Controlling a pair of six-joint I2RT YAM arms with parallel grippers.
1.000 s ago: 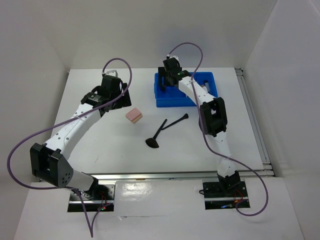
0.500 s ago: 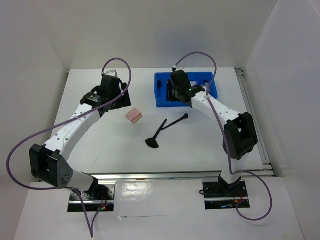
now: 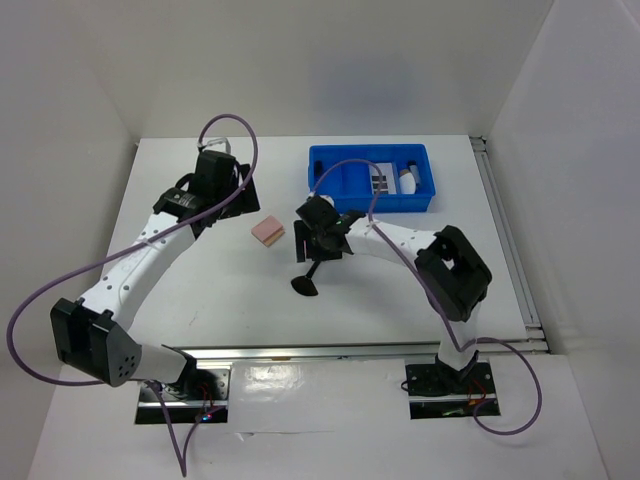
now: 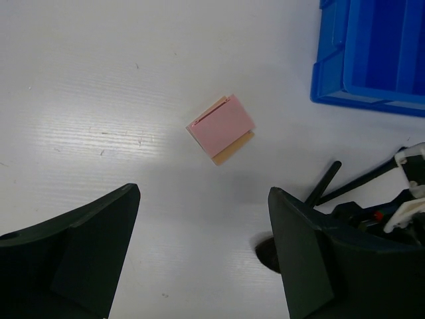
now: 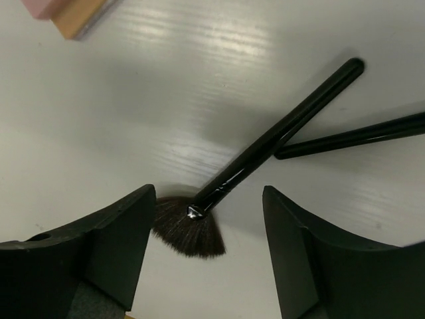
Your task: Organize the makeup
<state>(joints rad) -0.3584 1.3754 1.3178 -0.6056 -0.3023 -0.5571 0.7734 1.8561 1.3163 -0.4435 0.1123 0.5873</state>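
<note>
One pink sponge lies at ten o'clock of two black brushes, a fan brush and a thin brush. At their one o'clock, one blue divided bin holds one pale palette and one white egg-shaped piece.

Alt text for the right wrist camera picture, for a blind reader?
The open right hand hovers over a black fan brush on a white table. A second black handle lies beside it; a pink sponge shows top-left.
</note>
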